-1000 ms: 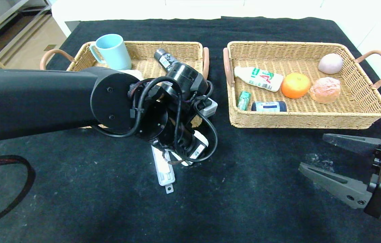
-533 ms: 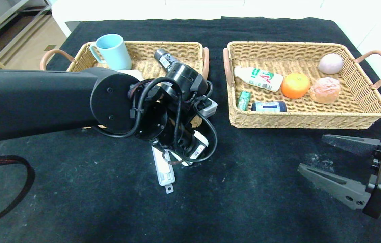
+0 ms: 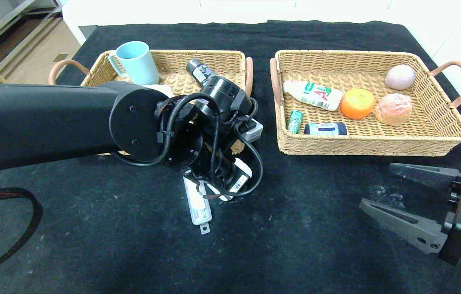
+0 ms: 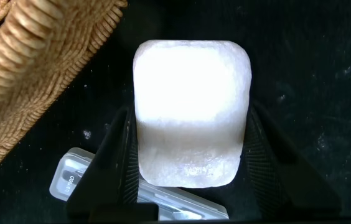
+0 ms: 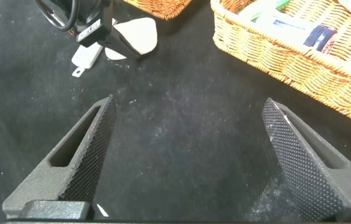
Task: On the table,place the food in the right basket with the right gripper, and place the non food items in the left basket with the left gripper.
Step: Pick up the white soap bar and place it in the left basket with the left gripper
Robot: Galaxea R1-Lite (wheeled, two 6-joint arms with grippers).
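My left gripper (image 4: 190, 109) is shut on the white soap-like block (image 4: 191, 106), one finger on each side, low over the black table (image 3: 295, 245) beside the left basket (image 3: 173, 53). In the head view my left arm partly hides both. The long white case (image 3: 197, 202) lies under the gripper and also shows in the left wrist view (image 4: 70, 180). The right basket (image 3: 373, 149) holds the orange (image 3: 357, 103), green gum pack (image 3: 295, 121), dark blue jar (image 3: 325, 128) and bun (image 3: 393, 108). My right gripper (image 3: 376, 183) is open and empty in front of that basket.
The left basket holds a light blue mug (image 3: 135, 62), a dark cylinder (image 3: 199, 72) and a partly hidden white dish (image 3: 161, 87). The right basket also holds a white bottle (image 3: 314, 94) and a pale ball (image 3: 400, 76). A black cable (image 3: 30, 212) loops at front left.
My right gripper has drifted slightly toward the front of the table. The left arm and the block have not visibly moved.
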